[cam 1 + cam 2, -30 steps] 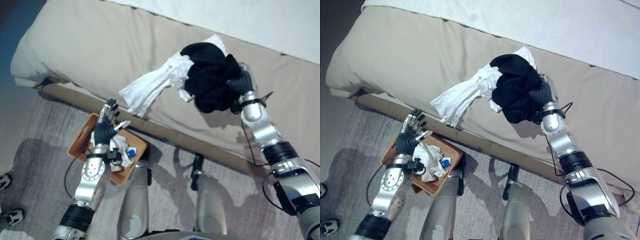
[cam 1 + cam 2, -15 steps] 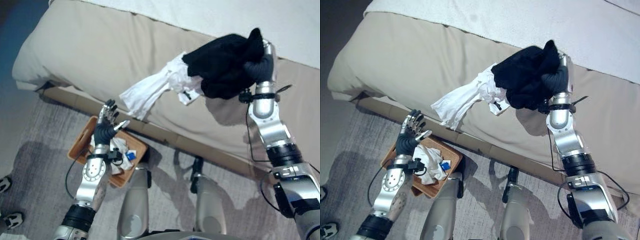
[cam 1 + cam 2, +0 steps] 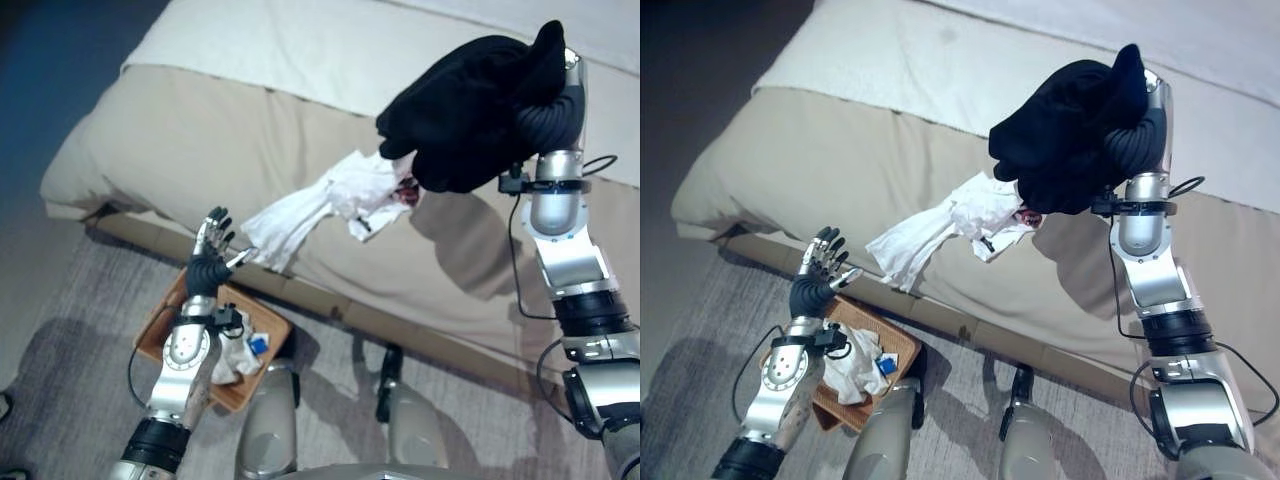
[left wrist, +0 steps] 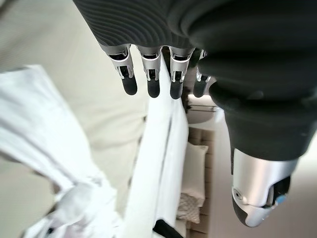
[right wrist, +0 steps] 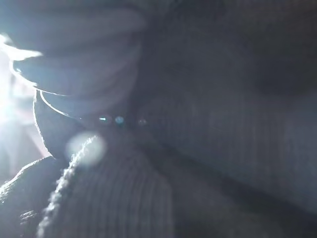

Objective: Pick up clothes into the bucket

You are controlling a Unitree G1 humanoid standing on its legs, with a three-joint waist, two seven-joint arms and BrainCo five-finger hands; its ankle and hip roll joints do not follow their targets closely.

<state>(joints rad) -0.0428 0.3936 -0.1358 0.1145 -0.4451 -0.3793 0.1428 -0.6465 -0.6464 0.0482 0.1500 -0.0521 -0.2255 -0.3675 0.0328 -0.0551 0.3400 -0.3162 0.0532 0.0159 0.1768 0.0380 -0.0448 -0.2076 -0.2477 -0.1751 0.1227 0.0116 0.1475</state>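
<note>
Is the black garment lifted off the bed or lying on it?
Lifted: the right hand holds the black garment bunched in the air above the bed.

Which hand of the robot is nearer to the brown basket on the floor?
Left. The left hand hovers open high above the basket; the right hand is raised over the bed, holding the black garment.

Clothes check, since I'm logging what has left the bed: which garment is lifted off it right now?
The black garment, bunched in the raised right hand. The white garment lies on the bed's edge; more white cloth sits in the wooden basket.
</note>
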